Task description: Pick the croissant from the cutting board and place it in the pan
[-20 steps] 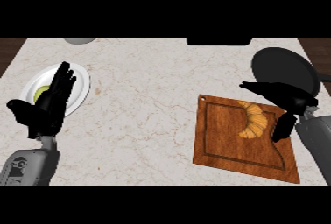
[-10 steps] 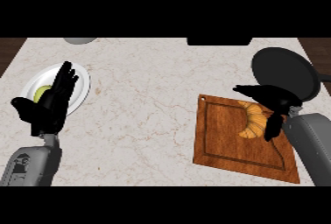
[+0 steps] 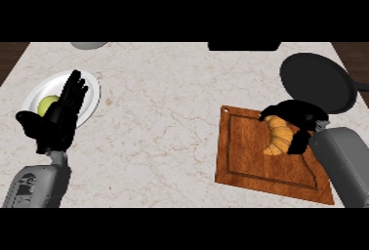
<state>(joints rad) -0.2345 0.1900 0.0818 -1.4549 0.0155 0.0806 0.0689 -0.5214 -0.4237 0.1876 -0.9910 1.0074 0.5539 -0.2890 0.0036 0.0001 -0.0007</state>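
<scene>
**A:** We're over the cutting board (image 3: 249, 163). How much room is there round it?

**B:** Plenty off its left edge. We see bare counter (image 3: 166, 122) running well away from the board as far as the plate (image 3: 34, 93). Past the board's far right corner sits the pan (image 3: 317, 80), dark and round. It's close, but our hand hides that corner, so we cannot tell whether they touch.

**A:** And the board's right edge?

**B:** It's covered by our right forearm (image 3: 346, 166).

**A:** The croissant?

**B:** The croissant (image 3: 276, 139) lies on the board's far right part, inside the groove. It's golden brown and curved, with its lower tip turned toward the board's middle. The upper end is under our right hand (image 3: 292, 112), whose fingers are curled over it, and one runs down its right flank. We're not clasping it yet.

**A:** And the left hand?

**B:** Our left hand (image 3: 61, 114) is well left of the board, resting with its fingers straight and pointing up. It lies across the plate beside a small yellow-green thing (image 3: 48, 103).
</scene>
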